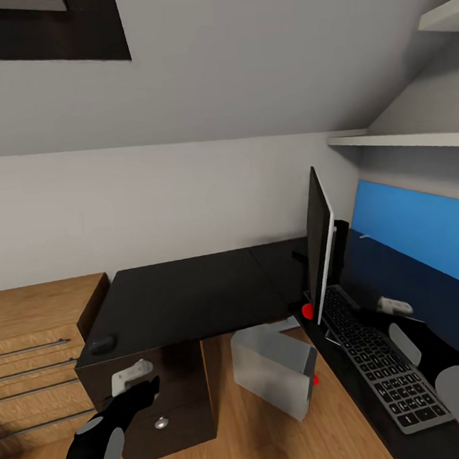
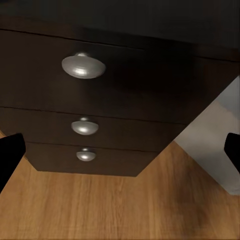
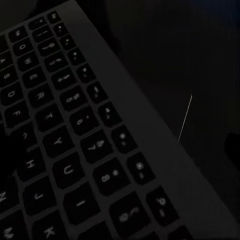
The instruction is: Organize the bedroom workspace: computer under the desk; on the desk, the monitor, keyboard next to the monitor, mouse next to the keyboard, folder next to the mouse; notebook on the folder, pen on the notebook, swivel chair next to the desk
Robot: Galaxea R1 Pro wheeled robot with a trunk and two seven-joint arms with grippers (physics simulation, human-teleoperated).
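While my left gripper (image 1: pixel 134 383) hangs w/ jaws apart at lower left by the desk (image 1: pixel 186 298) drawers, the mouse (image 1: pixel 102 345) sits just above on the corner: small, light, slick shell, so I'd pinch its sides; right gripper (image 1: pixel 394 305) state unclear, over keyboard (image 1: pixel 378 359).

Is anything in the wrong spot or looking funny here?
Yes. The mouse sits alone at the far corner of the desk, far from the keyboard. The computer stands tilted on the floor, only partly under the desk.
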